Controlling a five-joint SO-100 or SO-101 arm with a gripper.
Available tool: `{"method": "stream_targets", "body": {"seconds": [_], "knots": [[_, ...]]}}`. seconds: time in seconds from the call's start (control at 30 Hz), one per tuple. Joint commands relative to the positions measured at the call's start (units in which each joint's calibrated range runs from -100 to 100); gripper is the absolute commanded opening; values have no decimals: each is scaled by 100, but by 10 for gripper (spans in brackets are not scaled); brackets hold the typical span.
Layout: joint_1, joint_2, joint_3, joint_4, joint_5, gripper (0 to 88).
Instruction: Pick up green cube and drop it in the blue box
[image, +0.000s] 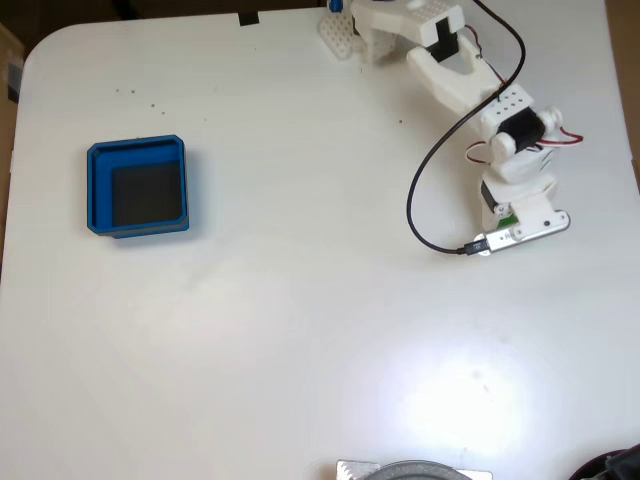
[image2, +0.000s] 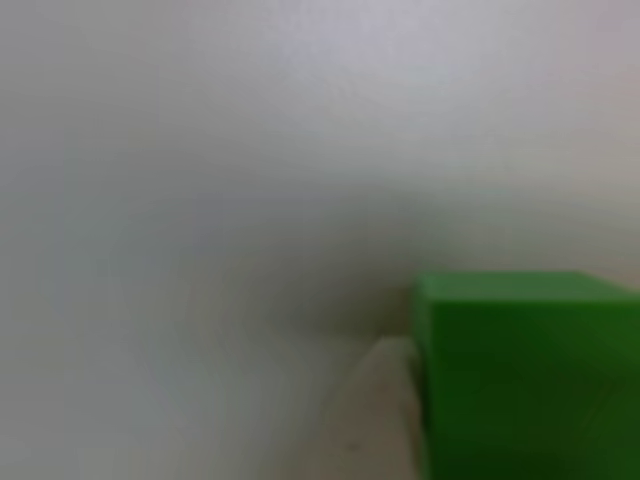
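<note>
The blue box (image: 97, 188) sits on the white table at the left of the fixed view, its dark floor bare. My white arm reaches down from the top right, and my gripper (image: 511, 224) points down at the table on the right side. A sliver of the green cube (image: 505, 217) peeks out from under it. The arm's body hides the fingers, so their state is unclear. In the other view the green cube (image2: 530, 375) is a large blurred block at the lower right, very close to the lens, with a pale wedge beside it.
A black cable (image: 412, 200) loops from the arm down to the gripper. The arm's base (image: 345, 30) stands at the table's top edge. A grey round object (image: 415, 470) and a dark object (image: 615, 465) sit at the bottom edge.
</note>
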Motion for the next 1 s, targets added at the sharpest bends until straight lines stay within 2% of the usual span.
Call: {"method": "stream_targets", "body": {"seconds": [0.0, 0.17, 0.47, 0.97], "knots": [[45, -1074, -266, 390, 0, 23], [45, -1593, -266, 716, 93, 23], [404, -2462, -266, 879, 933, 23], [2656, -2905, -221, 887, 972, 23]]}}
